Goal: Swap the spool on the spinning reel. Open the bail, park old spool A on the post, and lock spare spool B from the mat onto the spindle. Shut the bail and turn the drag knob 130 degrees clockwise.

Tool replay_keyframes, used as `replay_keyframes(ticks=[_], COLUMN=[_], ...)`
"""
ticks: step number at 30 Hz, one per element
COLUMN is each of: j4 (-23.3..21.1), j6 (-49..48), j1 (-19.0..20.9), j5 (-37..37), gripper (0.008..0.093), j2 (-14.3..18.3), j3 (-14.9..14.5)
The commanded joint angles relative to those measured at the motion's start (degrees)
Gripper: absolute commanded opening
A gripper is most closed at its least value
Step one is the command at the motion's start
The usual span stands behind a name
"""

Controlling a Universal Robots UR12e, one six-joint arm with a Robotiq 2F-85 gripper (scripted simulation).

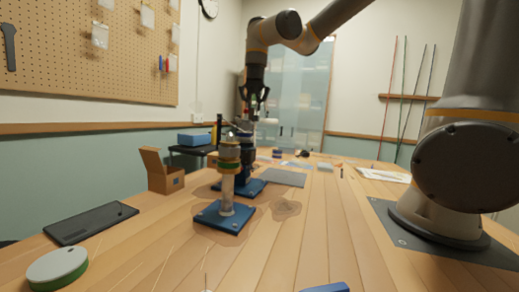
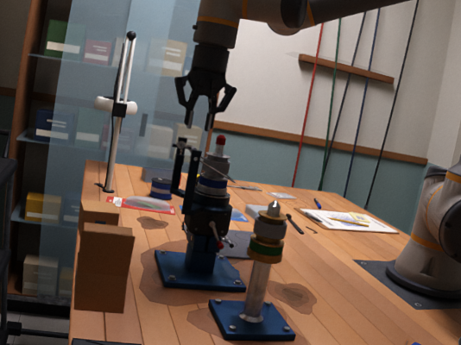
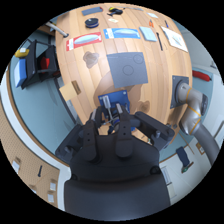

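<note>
The green-banded spool point(image 2: 266, 241) sits on the parking post point(image 2: 254, 293), in front of the reel point(image 2: 207, 215). The reel stands upright on its blue base. A blue-banded spool point(image 2: 213, 179) sits on its spindle, topped by a red-tipped knob point(image 2: 220, 140). A thin bail wire point(image 2: 216, 169) slants across the spool. My gripper point(image 2: 199, 120) hangs above the reel, a little to the left of the knob. It is open and holds nothing. In the wrist camera the reel's top point(image 3: 110, 112) shows between my fingers point(image 3: 108, 110). The grey mat point(image 3: 127, 69) behind the reel is empty.
An open cardboard box point(image 1: 162, 171) stands on the table's left side, near the reel. A rod stand point(image 2: 116, 112) rises at the far left corner. Lure packets point(image 3: 83, 40), a small dark spool point(image 2: 161, 188) and papers point(image 2: 345, 217) lie further back. My arm's base point(image 1: 444, 197) fills the right.
</note>
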Motion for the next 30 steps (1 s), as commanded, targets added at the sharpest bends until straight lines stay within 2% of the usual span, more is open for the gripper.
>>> replay_keyframes(ticks=[1,11,24,30], j4=[-0.02,0.36,3.66,4.44], j6=[0.0,0.76,7.98,9.81], j1=[0.0,0.77,8.01,9.81], j5=[0.0,0.0,0.0,-0.01], gripper=[0.042,0.042,0.042,0.042], j2=[-0.02,-0.55,-4.32,-4.98], j3=[-0.06,0.06,0.51,0.43])
